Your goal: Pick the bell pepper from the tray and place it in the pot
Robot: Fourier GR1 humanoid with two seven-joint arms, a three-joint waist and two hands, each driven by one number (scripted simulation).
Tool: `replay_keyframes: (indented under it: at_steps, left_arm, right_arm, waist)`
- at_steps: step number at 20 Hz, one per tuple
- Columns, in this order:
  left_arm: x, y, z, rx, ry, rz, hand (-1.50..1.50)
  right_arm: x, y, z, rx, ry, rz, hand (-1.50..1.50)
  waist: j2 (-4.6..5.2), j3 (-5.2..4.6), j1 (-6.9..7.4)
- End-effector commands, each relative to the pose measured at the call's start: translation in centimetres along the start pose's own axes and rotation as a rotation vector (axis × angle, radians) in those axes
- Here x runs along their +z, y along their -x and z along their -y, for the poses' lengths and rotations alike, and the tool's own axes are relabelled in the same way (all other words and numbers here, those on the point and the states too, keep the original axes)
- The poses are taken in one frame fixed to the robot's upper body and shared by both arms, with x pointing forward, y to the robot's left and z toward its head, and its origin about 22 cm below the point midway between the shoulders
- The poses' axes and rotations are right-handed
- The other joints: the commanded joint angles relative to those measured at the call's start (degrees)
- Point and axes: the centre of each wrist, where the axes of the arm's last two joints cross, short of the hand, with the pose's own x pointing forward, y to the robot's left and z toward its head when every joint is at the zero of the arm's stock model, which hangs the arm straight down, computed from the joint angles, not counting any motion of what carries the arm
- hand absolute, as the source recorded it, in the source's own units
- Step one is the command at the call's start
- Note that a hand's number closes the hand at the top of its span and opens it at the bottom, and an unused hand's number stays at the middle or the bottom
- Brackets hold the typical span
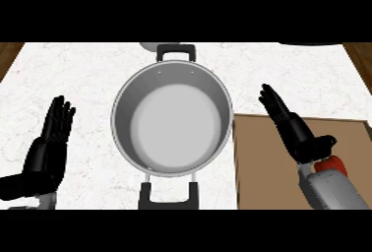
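White, faintly veined stone makes up the worktop (73, 74), which fills most of the head view, with strips of brown wood (9, 55) showing at its upper left and upper right corners. A steel pot (123, 106) stands in the middle of it, seen from straight above. It has a bright rim, a pale grey bottom with nothing in it, and two black loop handles, one at the far side (176, 49) and one at the near side (170, 195).

Just right of the pot, a flat brown tray (265, 162) covers the lower right part of the worktop, its left edge close beside the pot's rim.

Above the tray's upper left part is the right hand (294, 129). Its fingers are straight and close together, pointing away and slightly left, and they hold nothing. Its grey forearm (335, 191) comes in from the lower right.

At the left, well apart from the pot, the left hand (48, 147) rests over the worktop, fingers up, straight and empty.

On the tray sits the red bell pepper (335, 164), only partly seen, just behind the right wrist and below the thumb. Whether it touches the hand cannot be told.

A pale rounded thing (147, 46) is cut off at the far edge, just left of the pot's far handle.
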Motion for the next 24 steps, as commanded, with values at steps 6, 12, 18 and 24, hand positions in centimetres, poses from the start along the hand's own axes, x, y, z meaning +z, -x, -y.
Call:
replay_keyframes:
  at_steps: [6,12,18,24]
  left_arm:
    - [-1.0,2.1,-8.9,-0.406,-0.143,-0.361,0.00]
    - [0.7,3.7,-7.6,-0.331,-0.135,-0.559,0.00]
    - [-1.3,2.6,-6.2,-0.353,-0.110,-0.575,0.00]
    - [-1.8,1.4,-7.7,-0.365,-0.114,-0.570,0.00]
  right_arm:
    - [3.1,-2.3,7.1,0.256,0.198,-0.072,1.50]
    - [6.9,-0.5,8.9,0.676,0.705,0.112,-1.50]
    - [12.5,-3.3,5.0,0.812,0.621,0.052,-1.50]
    - [14.2,-7.7,7.4,1.027,0.549,-0.274,-1.50]
  waist:
    - [-2.26,0.98,-2.09]
    - [-2.55,1.03,-3.16]
    - [-2.50,0.82,-1.36]
    - [-2.55,0.46,-1.07]
